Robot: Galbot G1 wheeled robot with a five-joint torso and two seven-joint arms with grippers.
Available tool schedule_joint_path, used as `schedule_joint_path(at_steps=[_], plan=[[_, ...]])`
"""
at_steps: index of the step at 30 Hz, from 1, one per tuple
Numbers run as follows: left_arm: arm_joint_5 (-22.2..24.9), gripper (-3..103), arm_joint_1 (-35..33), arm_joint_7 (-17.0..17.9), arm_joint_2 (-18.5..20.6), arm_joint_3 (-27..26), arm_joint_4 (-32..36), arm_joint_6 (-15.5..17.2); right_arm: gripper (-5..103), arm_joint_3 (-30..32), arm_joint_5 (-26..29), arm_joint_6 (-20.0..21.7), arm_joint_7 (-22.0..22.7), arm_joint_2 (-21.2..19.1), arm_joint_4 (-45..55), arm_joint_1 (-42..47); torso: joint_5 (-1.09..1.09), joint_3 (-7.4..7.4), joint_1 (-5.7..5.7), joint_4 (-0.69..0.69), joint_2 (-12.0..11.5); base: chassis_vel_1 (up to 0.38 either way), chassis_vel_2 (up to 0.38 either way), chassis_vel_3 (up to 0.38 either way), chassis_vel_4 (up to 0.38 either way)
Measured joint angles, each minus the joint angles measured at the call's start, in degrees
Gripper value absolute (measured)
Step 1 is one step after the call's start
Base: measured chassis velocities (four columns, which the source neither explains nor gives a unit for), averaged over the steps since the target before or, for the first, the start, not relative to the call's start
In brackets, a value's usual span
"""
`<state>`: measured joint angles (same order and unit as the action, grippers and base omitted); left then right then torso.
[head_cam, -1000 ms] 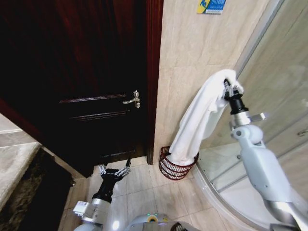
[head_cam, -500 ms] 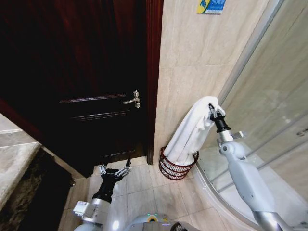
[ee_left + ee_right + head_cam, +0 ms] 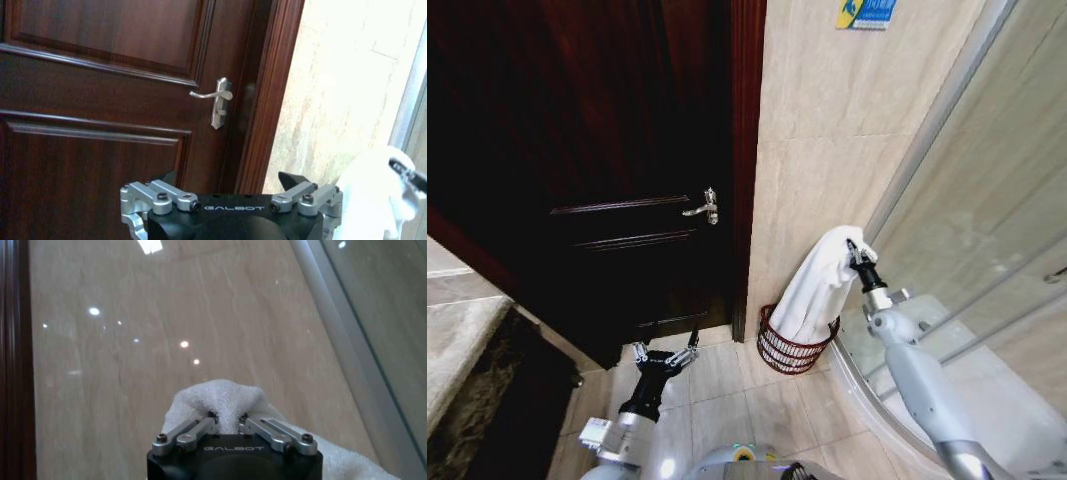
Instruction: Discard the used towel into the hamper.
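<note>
Head view has my right pincer (image 3: 857, 250) clamped on the white towel's (image 3: 817, 290) top fold, so its tail drapes into the hamper (image 3: 792, 345) on the floor by the tiled wall. Left pincer (image 3: 665, 355) idles apart near the door (image 3: 577, 150); glass shower screen (image 3: 987, 200) crowds right.

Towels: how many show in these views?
1. A white towel hangs from the right pincer, its lower end inside the hamper by the tiled wall. Any others deep in the hamper would be hidden.
</note>
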<state>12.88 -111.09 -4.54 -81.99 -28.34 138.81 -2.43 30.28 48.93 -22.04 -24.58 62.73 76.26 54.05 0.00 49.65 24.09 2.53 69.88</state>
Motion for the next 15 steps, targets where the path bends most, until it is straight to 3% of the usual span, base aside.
schedule_joint_path(at_steps=[15], plan=[[0.0, 100, 0.0, 0.0, 0.0, 0.0, 0.0, 0.0, 7, -2.64, 0.89, -1.34, -2.9, 4.47, -11.3, 1.53, -0.01, 0.0, 0.0, 0.0, 0.0, 0.0, 0.0, 0.0, 0.0]])
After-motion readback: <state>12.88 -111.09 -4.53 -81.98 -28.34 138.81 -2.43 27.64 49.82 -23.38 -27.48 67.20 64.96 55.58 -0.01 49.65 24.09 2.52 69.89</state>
